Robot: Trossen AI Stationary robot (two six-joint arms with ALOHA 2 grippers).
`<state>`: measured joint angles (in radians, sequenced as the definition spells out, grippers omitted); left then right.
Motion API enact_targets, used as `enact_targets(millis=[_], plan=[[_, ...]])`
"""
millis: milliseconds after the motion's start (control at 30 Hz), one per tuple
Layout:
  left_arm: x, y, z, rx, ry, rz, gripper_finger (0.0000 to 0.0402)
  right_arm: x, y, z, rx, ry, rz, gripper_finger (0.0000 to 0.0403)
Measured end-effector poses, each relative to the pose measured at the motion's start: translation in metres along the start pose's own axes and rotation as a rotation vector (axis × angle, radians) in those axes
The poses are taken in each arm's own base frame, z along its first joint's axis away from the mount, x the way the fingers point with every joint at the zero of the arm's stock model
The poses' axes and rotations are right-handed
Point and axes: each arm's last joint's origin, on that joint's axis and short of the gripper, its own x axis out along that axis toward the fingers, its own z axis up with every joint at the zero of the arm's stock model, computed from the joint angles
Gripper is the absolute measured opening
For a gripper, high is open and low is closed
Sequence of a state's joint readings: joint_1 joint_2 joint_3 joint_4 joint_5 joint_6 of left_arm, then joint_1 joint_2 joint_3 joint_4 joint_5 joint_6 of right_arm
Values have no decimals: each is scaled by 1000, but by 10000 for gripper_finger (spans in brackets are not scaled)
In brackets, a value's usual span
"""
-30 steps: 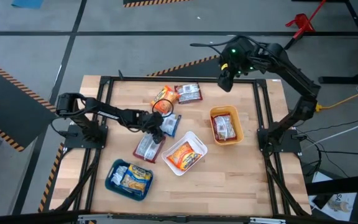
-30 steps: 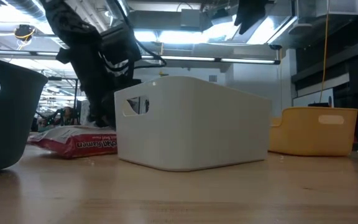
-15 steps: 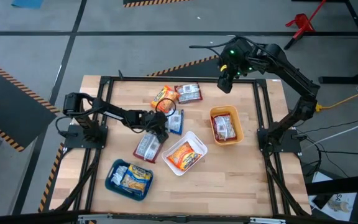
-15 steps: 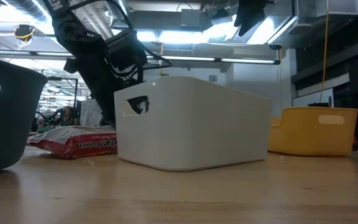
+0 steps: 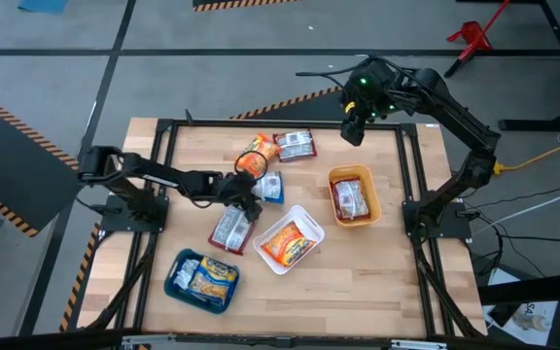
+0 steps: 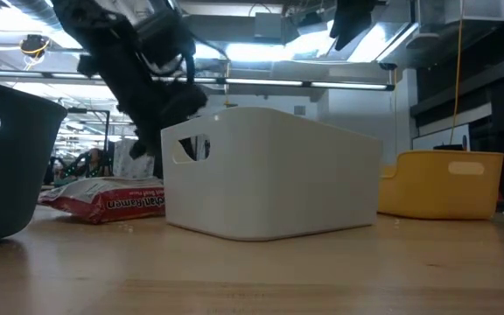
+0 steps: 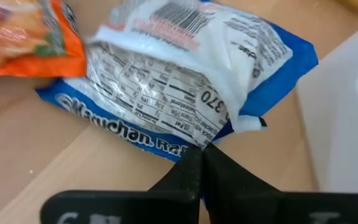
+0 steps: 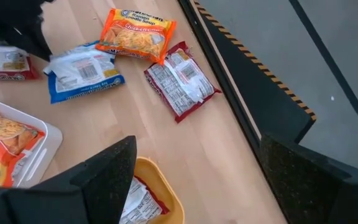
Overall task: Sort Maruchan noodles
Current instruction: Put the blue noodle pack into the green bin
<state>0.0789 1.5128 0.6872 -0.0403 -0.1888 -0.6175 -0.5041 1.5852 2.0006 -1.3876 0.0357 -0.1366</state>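
A blue Maruchan packet [image 7: 185, 87] lies at the table's middle, its white label side up, beside an orange packet [image 5: 256, 154]. My left gripper [image 7: 201, 168] is shut on it. A dark red packet [image 5: 295, 145] lies farther back, and another [image 5: 229, 229] lies flat beside the white bin [image 5: 304, 216]. My right gripper [image 5: 353, 122] hangs open, high over the table's far edge, with nothing between its fingers [image 8: 104, 174]. My left gripper pinches the blue packet's edge [image 7: 215, 140], near one corner, between its two fingertips. The fingers come slanting down from the table's left side. The packet's far part lies on the table against the orange packet [image 7: 30, 37].
The white bin holds an orange packet [image 5: 288, 243]. An orange bin [image 5: 367, 190] at the right holds a dark red packet. A teal bin [image 5: 178, 267] at the near left holds blue packets. Bare wood shows at the table's near right.
My left gripper has shut on the blue packet's edge and risen a little. The packet has shifted slightly toward the far edge. My right arm has kept still.
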Motion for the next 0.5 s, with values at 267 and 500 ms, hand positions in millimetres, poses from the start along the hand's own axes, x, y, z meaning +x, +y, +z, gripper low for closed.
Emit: enact_targets(millis=[267, 500], plan=[[-39, -12, 3, -93, -75, -43, 0, 0, 0, 1, -29, -8, -2, 328], [-87, -28, -3, -158, -98, -188, 0, 0, -1, 4, -52, -37, -5, 328]])
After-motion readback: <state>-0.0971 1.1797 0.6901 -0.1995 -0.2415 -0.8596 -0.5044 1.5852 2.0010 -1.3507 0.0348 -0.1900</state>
